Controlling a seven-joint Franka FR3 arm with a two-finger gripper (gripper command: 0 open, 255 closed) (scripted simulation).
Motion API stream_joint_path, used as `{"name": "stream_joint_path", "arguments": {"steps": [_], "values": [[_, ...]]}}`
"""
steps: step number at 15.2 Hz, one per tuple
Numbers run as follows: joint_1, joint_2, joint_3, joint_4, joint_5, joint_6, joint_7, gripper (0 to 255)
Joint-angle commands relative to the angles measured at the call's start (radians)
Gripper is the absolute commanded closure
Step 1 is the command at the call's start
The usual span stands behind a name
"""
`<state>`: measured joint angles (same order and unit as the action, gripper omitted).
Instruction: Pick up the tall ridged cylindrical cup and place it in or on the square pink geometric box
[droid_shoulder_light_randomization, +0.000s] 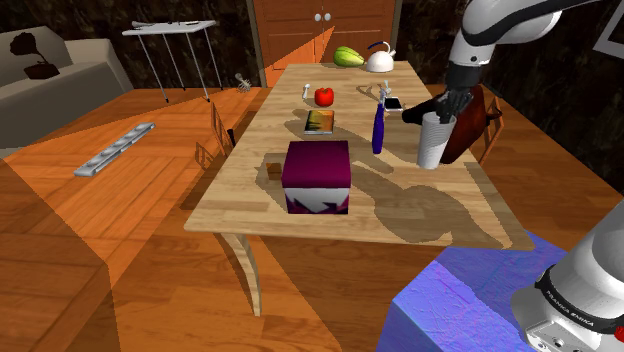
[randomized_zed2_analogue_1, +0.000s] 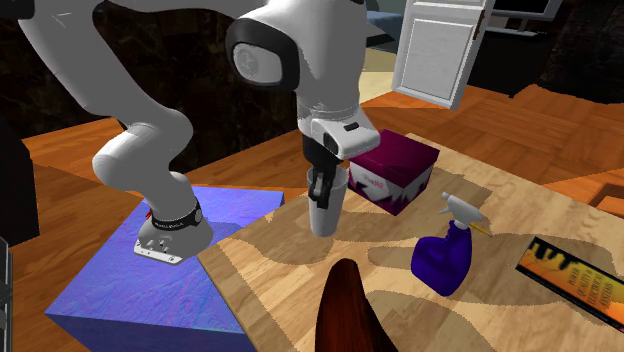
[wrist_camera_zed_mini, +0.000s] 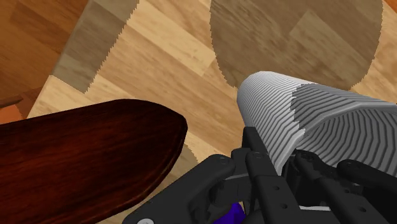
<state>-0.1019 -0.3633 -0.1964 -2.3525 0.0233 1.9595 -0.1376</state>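
The tall ridged cup (droid_shoulder_light_randomization: 432, 143) is pale grey-white and stands upright near the table edge on the shoulder view's right. My gripper (droid_shoulder_light_randomization: 441, 108) is shut on the cup's rim from above. In the second exterior view the cup (randomized_zed2_analogue_1: 324, 207) hangs below the gripper (randomized_zed2_analogue_1: 322, 183), its base at or just above the wood; I cannot tell whether it touches. The wrist view shows the ridged cup (wrist_camera_zed_mini: 299, 118) clasped between the fingers (wrist_camera_zed_mini: 255, 151). The square box (droid_shoulder_light_randomization: 317, 177) is magenta-purple with white jagged shapes and sits near the table's front end, apart from the cup; it also appears as the box (randomized_zed2_analogue_1: 393, 172).
A blue spray bottle (droid_shoulder_light_randomization: 378, 128) stands between cup and box, and a book (droid_shoulder_light_randomization: 320, 122), a red fruit (droid_shoulder_light_randomization: 324, 96) and a white kettle (droid_shoulder_light_randomization: 379, 58) lie farther back. A dark wooden object rises close beside the cup.
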Motion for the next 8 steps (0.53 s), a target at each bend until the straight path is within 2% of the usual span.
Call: {"name": "stream_joint_path", "arguments": {"steps": [1,8], "values": [[-0.001,-0.005,0.0,0.02,-0.001,-0.026,0.0,255],[0.0,-0.022,0.005,0.1,-0.003,-0.122,0.009,255]]}}
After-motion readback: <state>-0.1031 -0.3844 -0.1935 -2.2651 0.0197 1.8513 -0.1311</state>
